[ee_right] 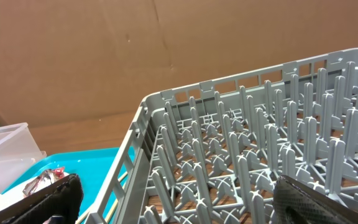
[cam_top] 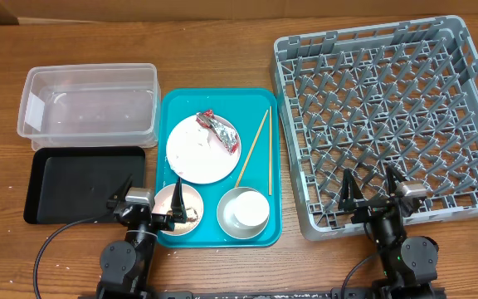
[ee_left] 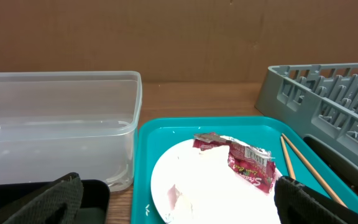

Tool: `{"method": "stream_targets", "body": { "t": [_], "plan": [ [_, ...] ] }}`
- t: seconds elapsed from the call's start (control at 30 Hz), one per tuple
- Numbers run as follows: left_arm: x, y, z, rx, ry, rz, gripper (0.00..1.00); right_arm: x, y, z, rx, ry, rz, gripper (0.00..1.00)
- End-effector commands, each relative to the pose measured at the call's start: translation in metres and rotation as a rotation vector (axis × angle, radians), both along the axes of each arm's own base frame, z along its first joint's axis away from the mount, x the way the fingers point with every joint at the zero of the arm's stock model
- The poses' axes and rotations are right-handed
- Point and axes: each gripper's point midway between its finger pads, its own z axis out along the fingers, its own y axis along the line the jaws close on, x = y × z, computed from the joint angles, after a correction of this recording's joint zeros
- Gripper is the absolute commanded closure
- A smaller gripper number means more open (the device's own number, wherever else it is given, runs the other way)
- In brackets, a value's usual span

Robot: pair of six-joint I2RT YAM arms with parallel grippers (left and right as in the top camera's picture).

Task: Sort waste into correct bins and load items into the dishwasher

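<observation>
The left gripper (cam_top: 151, 193) is spread wide and holds nothing. One finger hangs over the near right corner of the black tray (cam_top: 73, 187), the other over the rim of a white bowl (cam_top: 177, 206) that holds brown scraps. Straight ahead of it lies the plate (cam_top: 196, 154), and the red-and-silver wrapper (cam_top: 220, 130) sits on the plate's far right part. Ahead and to its right, the chopsticks (cam_top: 270, 154) lie on the teal tray (cam_top: 173, 104), meeting at their far ends and splaying toward the gripper. Just right of it a second bowl (cam_top: 225, 204) appears to have the cup (cam_top: 247, 213) in it. Ahead to the left, the clear tub (cam_top: 90, 104) stands just beside the teal tray's left edge, as does the black tray, so little counter (cam_top: 222, 50) is left between them.

The right gripper (cam_top: 372, 189) is also spread and empty, above the near edge of the dish rack (cam_top: 388, 108). The pegs run ahead and to its right. The rack's left wall is just beside the teal tray. Bare counter shows beyond the tub and tray.
</observation>
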Motion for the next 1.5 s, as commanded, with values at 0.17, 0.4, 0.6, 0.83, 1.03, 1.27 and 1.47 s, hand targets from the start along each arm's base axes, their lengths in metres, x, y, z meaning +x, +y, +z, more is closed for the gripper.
{"method": "stream_targets", "body": {
  "t": [0.17,0.4,0.6,0.83,1.03,1.27,1.47],
  "plan": [
    [0.0,0.0,-0.001,0.01,-0.002,-0.001,0.0,-0.001,0.005,-0.002,-0.003,-0.005,0.029,0.0],
    [0.0,0.0,-0.001,0.01,-0.002,-0.001,0.0,-0.008,0.031,0.005,0.146,0.005,0.186,0.0],
    [0.0,0.0,-0.001,0.01,-0.002,-0.001,0.0,-0.019,0.05,0.035,0.183,-0.088,0.316,0.0],
    [0.0,0.0,0.001,0.009,-0.007,-0.001,0.0,-0.051,0.063,0.115,0.203,-0.226,0.447,0.0],
    [-0.003,-0.018,0.0,-0.058,0.007,-0.107,0.0,-0.082,0.079,0.182,0.221,-0.255,0.594,0.0],
    [-0.026,-0.067,0.045,-0.32,-0.03,-0.411,0.0,-0.05,0.095,0.178,0.265,0.212,0.614,0.0],
    [-0.044,-0.06,0.103,-0.332,0.084,-0.365,0.0,-0.011,0.102,0.149,0.273,0.559,0.567,0.0]
  ]
}}
